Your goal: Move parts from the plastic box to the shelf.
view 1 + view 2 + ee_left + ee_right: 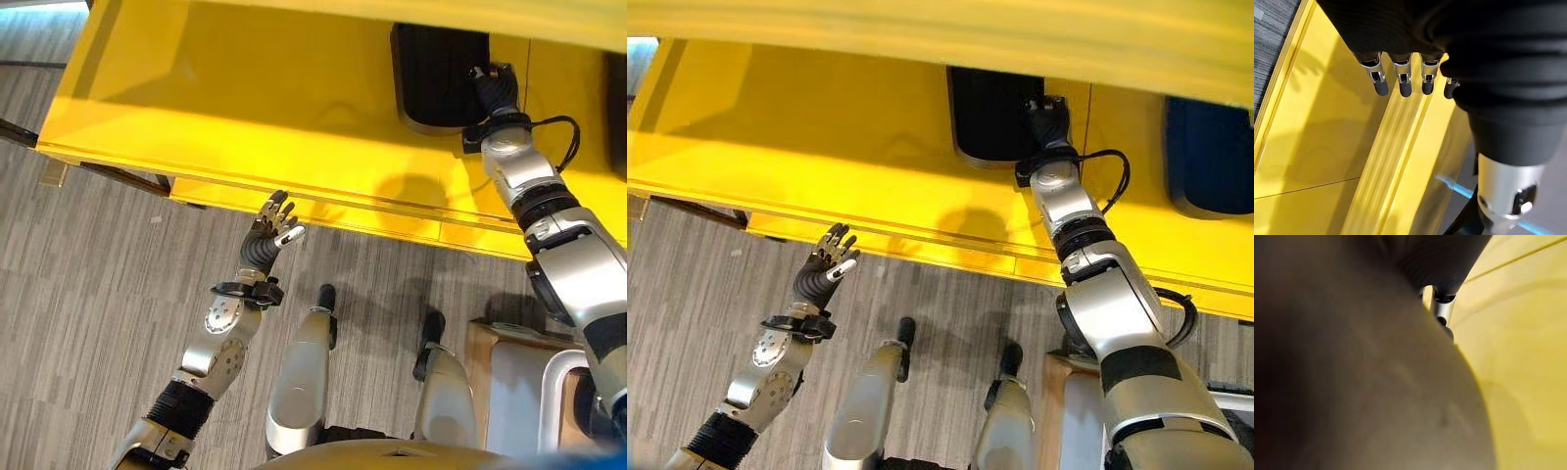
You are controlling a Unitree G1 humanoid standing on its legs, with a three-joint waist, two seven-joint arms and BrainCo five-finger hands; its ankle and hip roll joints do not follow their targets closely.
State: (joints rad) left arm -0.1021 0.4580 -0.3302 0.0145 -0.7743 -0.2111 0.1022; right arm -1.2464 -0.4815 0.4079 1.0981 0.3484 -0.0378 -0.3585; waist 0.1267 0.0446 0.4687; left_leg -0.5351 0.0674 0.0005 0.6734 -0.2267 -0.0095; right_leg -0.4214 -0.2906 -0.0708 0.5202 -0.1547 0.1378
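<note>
A black part (436, 73) lies on the yellow shelf (245, 108), far in under an upper board. My right hand (495, 86) grips the part by its right edge (994, 113). In the right wrist view the dark part (1352, 372) looms very close. My left hand (272, 227) hangs open in front of the shelf's front edge, fingers straight and holding nothing; the fingertips (1400, 87) point over the yellow board. The pale plastic box (554, 387) stands at the lower right.
A second dark part (1210, 157) lies on the shelf further right. The shelf's front lip (323, 211) runs across the view, with grey striped floor (88, 274) below it. The box sits on a light brown stand (478, 357).
</note>
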